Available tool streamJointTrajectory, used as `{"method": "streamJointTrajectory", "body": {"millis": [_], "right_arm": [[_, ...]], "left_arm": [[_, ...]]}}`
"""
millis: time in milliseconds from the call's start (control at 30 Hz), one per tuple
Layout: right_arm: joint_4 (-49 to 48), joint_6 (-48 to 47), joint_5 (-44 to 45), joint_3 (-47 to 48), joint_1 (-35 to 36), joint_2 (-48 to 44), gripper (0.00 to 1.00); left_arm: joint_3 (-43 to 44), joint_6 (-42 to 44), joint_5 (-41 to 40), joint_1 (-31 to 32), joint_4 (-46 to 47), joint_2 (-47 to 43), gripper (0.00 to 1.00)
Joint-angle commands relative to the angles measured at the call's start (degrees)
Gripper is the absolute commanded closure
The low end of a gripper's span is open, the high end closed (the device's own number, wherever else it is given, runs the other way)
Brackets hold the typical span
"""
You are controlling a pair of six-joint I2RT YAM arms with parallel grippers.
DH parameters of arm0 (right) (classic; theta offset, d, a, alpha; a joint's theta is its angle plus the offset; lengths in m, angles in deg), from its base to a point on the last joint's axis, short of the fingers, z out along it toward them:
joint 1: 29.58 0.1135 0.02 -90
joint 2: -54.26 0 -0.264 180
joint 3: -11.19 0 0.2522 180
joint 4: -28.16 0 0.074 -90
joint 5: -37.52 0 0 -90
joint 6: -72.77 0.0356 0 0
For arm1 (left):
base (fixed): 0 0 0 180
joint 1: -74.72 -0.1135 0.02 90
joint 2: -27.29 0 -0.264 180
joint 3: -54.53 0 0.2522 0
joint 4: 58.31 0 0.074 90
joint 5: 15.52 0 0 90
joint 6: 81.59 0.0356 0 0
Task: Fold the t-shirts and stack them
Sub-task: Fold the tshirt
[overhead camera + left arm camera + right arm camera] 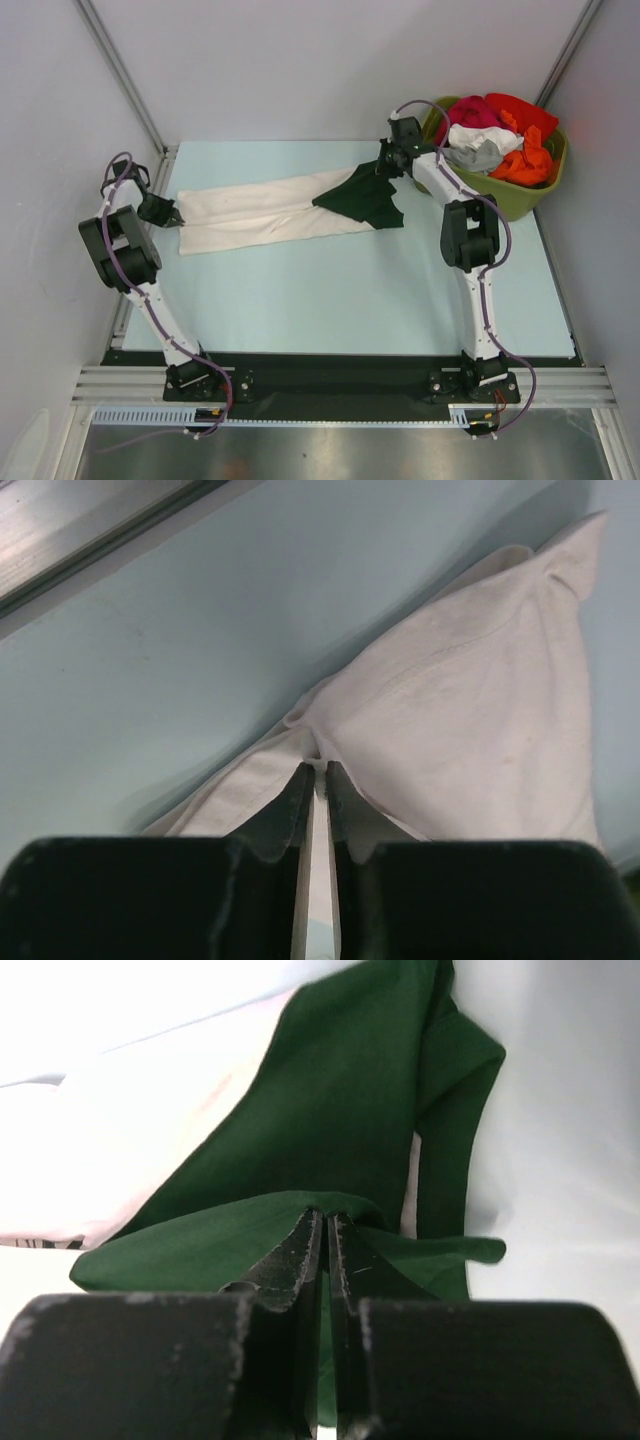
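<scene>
One t-shirt (260,212), cream-white with a dark green part (365,198), lies stretched across the far half of the table, bunched lengthwise. My left gripper (176,219) is shut on its cream-white end at the left; the left wrist view shows the cloth (470,730) pinched between the closed fingertips (300,790). My right gripper (385,163) is shut on the dark green end at the right; in the right wrist view the green fabric (340,1120) drapes over the closed fingertips (305,1250). A bit of black lettering (40,1243) shows on the cream part.
An olive-green tub (520,195) at the far right corner holds several red, orange, white and grey garments (495,135). The pale blue table top (330,290) spreads toward me. An aluminium rail (90,530) runs along the left edge.
</scene>
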Motion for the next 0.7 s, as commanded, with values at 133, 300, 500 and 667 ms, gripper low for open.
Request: {"method": "streamJointTrajectory", "body": {"millis": [133,300,500,667], "right_arm": [[0.7,-5.9,3.7,11.0,0.8,4.9,0.72],[7.9,-6.3,6.1,20.5,0.9,6.3,0.57],[13.3,-2.5,8.0,15.5,2.1,-2.9,0.41],[12.3,1.3,0.6,-5.0,2.8,-16.2,0.36]], "left_arm": [[6.3,4.3,-5.7,1.5,-1.1,-1.2,0.59],[6.0,7.9,-9.3,1.8,-2.8,-6.1,0.46],[-5.9,10.2,-8.5,2.4,-1.5,-16.3,0.42],[-19.1,10.7,-2.6,2.2,3.4,-25.6,0.41]]}}
